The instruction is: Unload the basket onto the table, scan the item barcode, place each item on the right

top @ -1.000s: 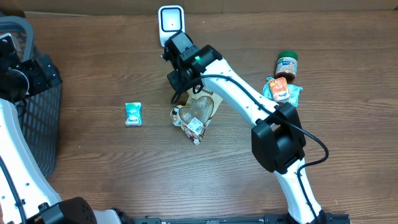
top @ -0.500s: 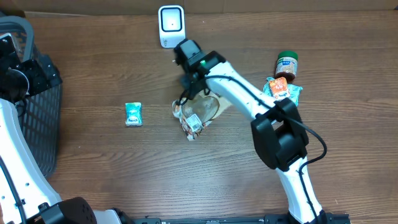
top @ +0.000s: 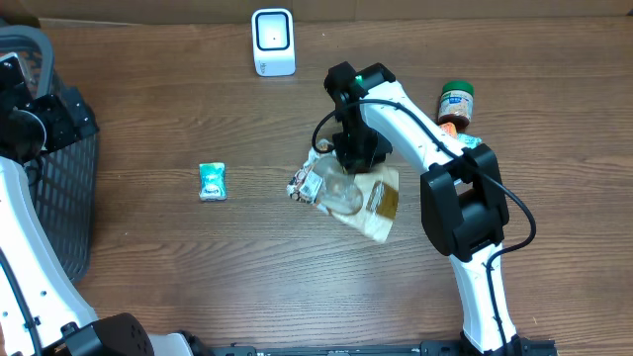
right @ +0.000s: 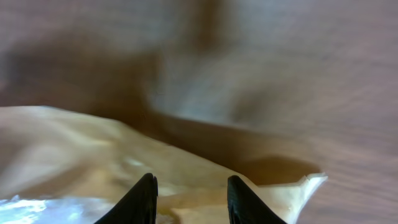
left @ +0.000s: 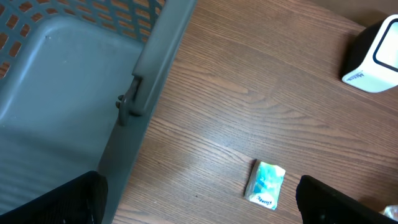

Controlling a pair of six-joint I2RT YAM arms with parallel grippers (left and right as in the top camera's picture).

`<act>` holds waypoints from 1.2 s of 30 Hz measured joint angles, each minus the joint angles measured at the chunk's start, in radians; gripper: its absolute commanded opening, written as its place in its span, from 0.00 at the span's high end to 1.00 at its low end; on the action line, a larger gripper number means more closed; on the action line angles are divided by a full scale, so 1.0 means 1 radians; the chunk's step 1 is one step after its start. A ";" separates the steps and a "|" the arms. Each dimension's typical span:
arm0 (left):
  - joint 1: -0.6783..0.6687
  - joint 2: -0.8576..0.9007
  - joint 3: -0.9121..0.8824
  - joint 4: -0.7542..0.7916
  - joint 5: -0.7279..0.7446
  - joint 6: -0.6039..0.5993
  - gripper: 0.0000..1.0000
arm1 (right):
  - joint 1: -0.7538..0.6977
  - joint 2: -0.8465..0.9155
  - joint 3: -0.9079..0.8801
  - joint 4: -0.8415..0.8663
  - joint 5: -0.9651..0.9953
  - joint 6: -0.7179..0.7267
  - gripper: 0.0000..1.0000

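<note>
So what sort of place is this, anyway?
Probably a mock shop checkout set up on a wooden table: a white barcode scanner, a grey shopping basket, and groceries such as a snack bag and a jar.

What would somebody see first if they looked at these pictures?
Most likely the big white arm in the middle of the table, its right pincer pinching a crinkly bag. After that, the white scanner at the far edge and the grey basket on the left.
</note>
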 measured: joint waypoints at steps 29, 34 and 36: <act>0.000 0.000 0.000 0.000 0.000 0.000 0.00 | 0.002 0.003 0.104 0.113 -0.296 -0.620 0.20; 0.000 0.000 0.000 0.000 0.000 0.000 0.00 | 0.002 0.003 0.012 0.177 -0.346 -0.658 0.20; 0.000 0.000 0.000 0.000 0.000 0.000 0.00 | 0.002 0.003 -0.005 0.191 -0.369 -0.663 0.21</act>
